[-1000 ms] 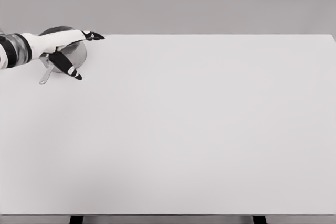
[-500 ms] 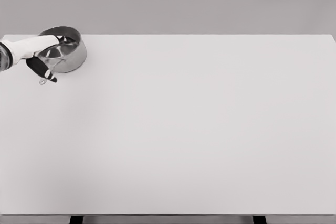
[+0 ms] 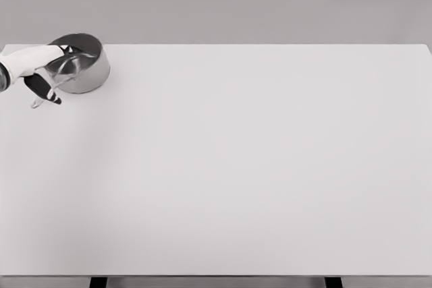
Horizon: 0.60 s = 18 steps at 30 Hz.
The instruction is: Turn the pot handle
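Note:
A small steel pot (image 3: 82, 65) stands at the table's far left corner. Its thin metal handle (image 3: 40, 99) points toward the lower left. My left hand (image 3: 42, 71) comes in from the left edge and sits against the pot's left side. Its fingers reach out over the pot's left rim, and the dark thumb (image 3: 43, 90) lies along the handle. The right arm is out of the picture.
The white table (image 3: 236, 166) spreads wide to the right and toward me. The pot is close to the table's back edge and left edge. Two dark table legs show below the front edge.
My left hand drew back to the left and its fingers and thumb stayed spread apart. The handle's tip swung leftward and the pot shifted slightly left.

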{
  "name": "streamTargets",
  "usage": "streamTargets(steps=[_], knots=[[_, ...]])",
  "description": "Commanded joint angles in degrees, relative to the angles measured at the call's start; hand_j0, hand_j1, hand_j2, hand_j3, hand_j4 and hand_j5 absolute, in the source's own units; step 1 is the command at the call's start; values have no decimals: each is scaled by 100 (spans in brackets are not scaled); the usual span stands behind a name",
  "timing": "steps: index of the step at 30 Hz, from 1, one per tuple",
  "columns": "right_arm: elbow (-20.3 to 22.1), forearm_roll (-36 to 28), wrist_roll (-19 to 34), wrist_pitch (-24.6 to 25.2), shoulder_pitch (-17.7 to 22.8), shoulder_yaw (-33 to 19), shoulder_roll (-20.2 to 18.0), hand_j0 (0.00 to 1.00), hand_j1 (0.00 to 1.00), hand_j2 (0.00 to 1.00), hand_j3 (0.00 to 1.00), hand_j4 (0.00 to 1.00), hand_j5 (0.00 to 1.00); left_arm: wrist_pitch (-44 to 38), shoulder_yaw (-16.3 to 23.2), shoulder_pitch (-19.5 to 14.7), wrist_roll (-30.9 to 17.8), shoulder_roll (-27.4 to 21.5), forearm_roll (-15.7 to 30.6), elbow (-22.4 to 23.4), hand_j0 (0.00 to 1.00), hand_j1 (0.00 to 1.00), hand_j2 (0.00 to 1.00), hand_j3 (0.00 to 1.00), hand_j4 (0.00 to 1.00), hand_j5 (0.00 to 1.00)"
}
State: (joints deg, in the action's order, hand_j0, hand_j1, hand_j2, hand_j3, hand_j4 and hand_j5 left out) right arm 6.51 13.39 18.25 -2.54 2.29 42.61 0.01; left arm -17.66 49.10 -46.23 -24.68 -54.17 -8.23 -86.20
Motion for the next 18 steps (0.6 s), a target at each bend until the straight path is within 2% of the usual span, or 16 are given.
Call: streamTargets(steps=[1, 18], knots=[[-1, -3, 3, -1, 0, 2, -1, 100, 100, 100, 100, 100, 100, 8, -6, 0, 42, -6, -109, 68, 100, 100, 100, 100, 100, 100], [-1, -3, 3, -1, 0, 2, -1, 100, 100, 100, 100, 100, 100, 8, -23, 123, 772, -32, -451, 780, 100, 100, 100, 100, 100, 100]])
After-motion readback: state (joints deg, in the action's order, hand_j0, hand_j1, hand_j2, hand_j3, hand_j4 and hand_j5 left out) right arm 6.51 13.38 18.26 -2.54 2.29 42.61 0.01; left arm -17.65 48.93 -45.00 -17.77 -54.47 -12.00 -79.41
